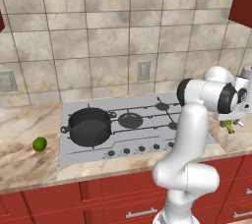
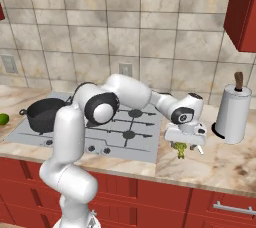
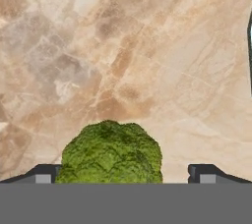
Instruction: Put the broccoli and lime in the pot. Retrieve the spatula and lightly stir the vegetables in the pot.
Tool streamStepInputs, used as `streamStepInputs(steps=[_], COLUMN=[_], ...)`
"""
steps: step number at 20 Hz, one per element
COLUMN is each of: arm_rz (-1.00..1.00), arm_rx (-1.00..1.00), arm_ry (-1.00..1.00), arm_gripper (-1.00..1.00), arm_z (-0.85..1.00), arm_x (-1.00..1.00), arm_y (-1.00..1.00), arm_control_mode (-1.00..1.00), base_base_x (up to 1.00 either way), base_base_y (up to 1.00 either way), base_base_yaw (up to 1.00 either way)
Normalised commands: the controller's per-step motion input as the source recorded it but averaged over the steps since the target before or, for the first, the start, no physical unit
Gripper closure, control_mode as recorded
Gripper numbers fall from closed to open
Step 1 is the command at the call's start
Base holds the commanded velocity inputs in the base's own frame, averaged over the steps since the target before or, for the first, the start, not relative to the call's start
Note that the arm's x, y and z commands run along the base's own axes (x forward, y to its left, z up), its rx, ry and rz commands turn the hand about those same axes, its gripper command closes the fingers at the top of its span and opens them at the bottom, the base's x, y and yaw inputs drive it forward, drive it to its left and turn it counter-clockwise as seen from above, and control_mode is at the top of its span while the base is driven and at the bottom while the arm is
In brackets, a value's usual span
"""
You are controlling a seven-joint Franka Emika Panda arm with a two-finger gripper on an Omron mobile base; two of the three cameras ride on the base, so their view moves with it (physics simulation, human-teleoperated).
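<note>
I've got the gripper [image 2: 181,147] over the counter [image 2: 220,164] at 3 o'clock of the stove [image 2: 95,127], fingers [image 3: 43,175] set wide w/ the broccoli [image 3: 111,153] between them; can't tell if they pinch it. Pot [image 1: 89,126] sits on the stove's 9 o'clock burner, lime [image 1: 40,144] on the counter at the pot's 9.

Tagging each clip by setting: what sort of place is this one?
A rendered home kitchen, it seems: a gas cooktop set in a marble counter, a tiled backsplash, red cabinets below, and a paper towel roll by the wall.
</note>
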Motion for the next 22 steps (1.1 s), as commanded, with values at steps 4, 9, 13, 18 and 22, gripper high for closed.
streamStepInputs(steps=[4,9,13,18,22], arm_rz=[0.00,0.00,0.01,0.01,0.01], arm_rx=[0.00,0.00,0.00,0.00,0.00], arm_ry=[0.00,-0.02,-0.07,-0.10,-0.10], arm_gripper=[-1.00,-1.00,-1.00,-1.00,-1.00], arm_z=[-0.18,-0.01,0.00,0.00,0.00], arm_x=[-0.22,-0.45,-0.45,0.17,0.35], arm_y=[0.09,0.05,0.11,0.12,0.00], arm_control_mode=[-1.00,-1.00,-1.00,-1.00,-1.00], base_base_x=[0.00,0.00,0.00,0.00,0.00], base_base_y=[0.00,0.00,0.00,0.00,0.00], base_base_yaw=[0.00,0.00,0.00,0.00,0.00])
